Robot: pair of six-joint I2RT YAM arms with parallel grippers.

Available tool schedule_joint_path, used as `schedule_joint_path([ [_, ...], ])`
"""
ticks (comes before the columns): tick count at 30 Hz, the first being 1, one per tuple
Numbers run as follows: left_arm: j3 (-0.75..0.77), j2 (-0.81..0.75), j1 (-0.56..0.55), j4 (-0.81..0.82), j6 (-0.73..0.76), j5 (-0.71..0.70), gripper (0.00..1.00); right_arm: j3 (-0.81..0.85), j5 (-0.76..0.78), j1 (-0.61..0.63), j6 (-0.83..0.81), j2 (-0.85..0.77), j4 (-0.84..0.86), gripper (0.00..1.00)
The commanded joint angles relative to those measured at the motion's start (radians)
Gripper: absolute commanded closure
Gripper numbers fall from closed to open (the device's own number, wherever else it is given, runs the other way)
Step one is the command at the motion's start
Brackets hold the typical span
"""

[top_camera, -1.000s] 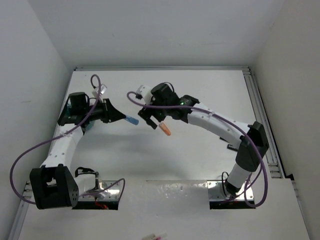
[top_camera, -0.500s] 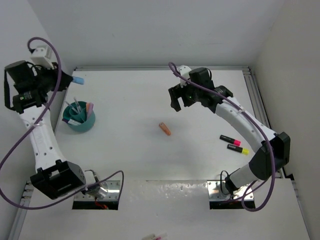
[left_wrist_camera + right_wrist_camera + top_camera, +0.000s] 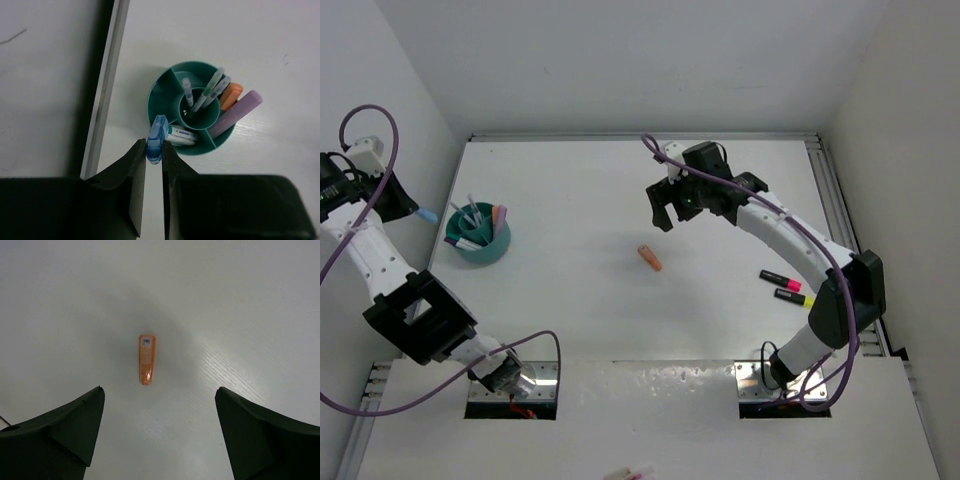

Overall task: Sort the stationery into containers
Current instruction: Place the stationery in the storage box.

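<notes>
Left pincer (image 3: 154,150) is clenched on a blue highlighter (image 3: 157,136), whose tip hangs over the rim of the teal cup (image 3: 151,100) at its 7 o'clock. Let go here, it may well clip that rim and tumble onto the worktop (image 3: 280,75). Right pincer (image 3: 159,390) is spread wide and empty, with an orange highlighter (image 3: 146,360) lying flat toward 12 o'clock; a skewed descent could nudge it away.

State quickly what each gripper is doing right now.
Left gripper: shut on the blue highlighter.
Right gripper: open, holding nothing.
</notes>
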Motion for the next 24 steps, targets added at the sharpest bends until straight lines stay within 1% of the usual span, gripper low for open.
schedule_joint_path([
  [1, -0.041, -0.023, 0.010, 0.010, 0.064, -0.031, 1.00, 0.013, -0.018, 0.013, 0.011, 0.016, 0.051, 0.11],
  [5, -0.101, -0.007, 0.003, 0.072, 0.070, -0.017, 1.00, 0.007, -0.025, 0.014, 0.010, 0.027, 0.057, 0.11],
  [10, -0.124, 0.024, -0.046, 0.122, 0.055, 0.007, 1.00, -0.021, -0.025, 0.013, 0.003, 0.024, 0.069, 0.11],
  [19, -0.124, 0.087, -0.145, 0.192, 0.012, -0.048, 1.00, -0.058, -0.042, -0.004, 0.014, 0.025, 0.088, 0.10],
  [24, -0.153, 0.096, -0.159, 0.259, -0.004, -0.103, 1.00, -0.062, -0.044, -0.016, 0.014, 0.028, 0.088, 0.11],
])
